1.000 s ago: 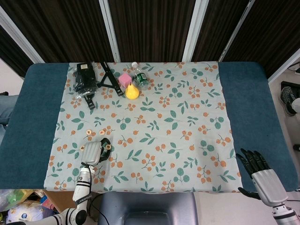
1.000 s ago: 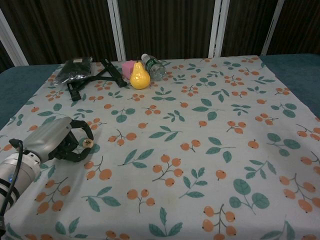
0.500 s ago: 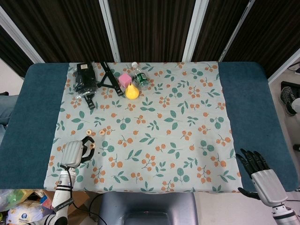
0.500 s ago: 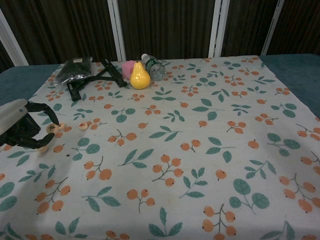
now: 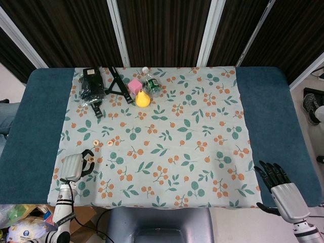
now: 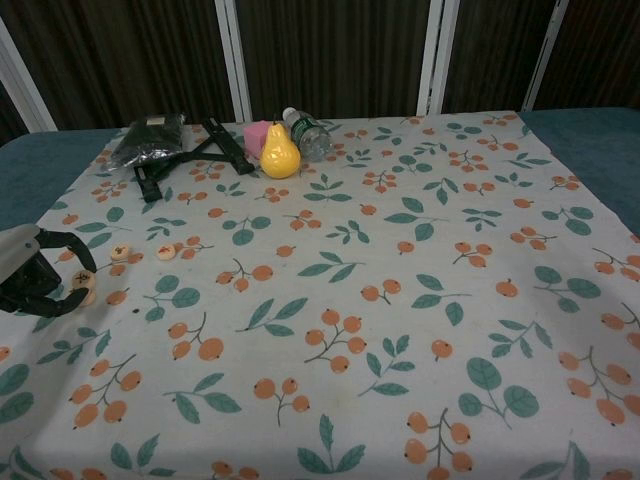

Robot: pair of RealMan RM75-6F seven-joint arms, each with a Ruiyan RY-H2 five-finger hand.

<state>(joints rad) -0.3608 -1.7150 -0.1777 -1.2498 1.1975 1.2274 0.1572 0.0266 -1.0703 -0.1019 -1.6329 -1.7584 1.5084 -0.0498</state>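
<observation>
Pinching a small round wooden disc (image 6: 82,281) between the dark fingertips (image 6: 62,300) of my left hand (image 5: 73,166), I hold it low over the near-left part of the floral cloth (image 5: 172,126), at about eight o'clock from the cloth's centre. The disc is flat and pale tan, coin-shaped, with a dark mark on its face; being round, it has no long axis. It sits at the hand's far-right tip, toward two o'clock from the grey metal palm. Two more wooden discs (image 6: 120,252) lie flat on the cloth just beyond, at about one o'clock from my left hand, side by side and apart from it. My right hand (image 5: 282,190) hangs off the cloth's near-right corner, at four o'clock, fingers spread and holding nothing, well apart from every disc. At eleven o'clock, along the far edge, rest a smooth yellow pear (image 5: 143,99), a pink cube (image 5: 134,86), a clear plastic bottle (image 5: 151,82), a black folding stand (image 5: 117,83) and a black pouch (image 5: 91,85).
</observation>
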